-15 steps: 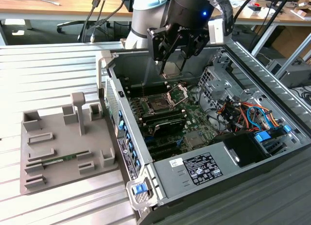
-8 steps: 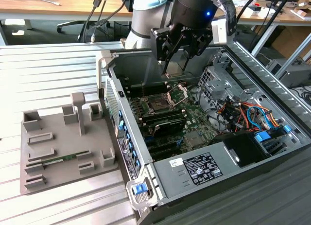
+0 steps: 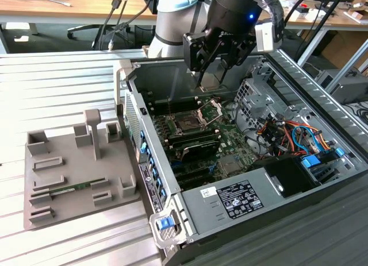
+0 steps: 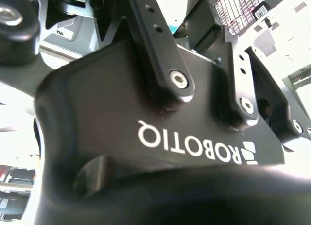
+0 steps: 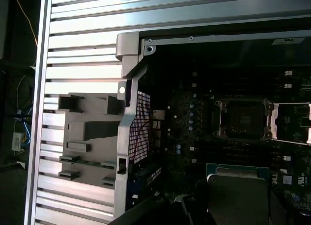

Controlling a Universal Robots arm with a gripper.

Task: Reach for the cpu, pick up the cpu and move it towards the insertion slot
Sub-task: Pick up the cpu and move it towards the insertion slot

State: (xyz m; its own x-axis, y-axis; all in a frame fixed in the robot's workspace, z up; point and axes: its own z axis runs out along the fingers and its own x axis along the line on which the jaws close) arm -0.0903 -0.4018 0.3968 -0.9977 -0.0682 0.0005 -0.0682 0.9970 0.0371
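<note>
Claw (image 3: 211, 76) grips cpu (image 5: 238, 196) above insertion slot (image 3: 188, 124).

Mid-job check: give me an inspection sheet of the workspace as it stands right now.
Surface: ribbed metal table carrying an open computer case.
Job's things: cpu held above the board; insertion slot empty, its bracket raised.
Clutter: grey tray beside the case, a green memory stick lying in it.
Grippers: gripper over the case's far end, closed on the cpu, short of the slot.
Cables: coloured cables inside the case, away from the slot.
Surroundings: wooden desk behind.
</note>
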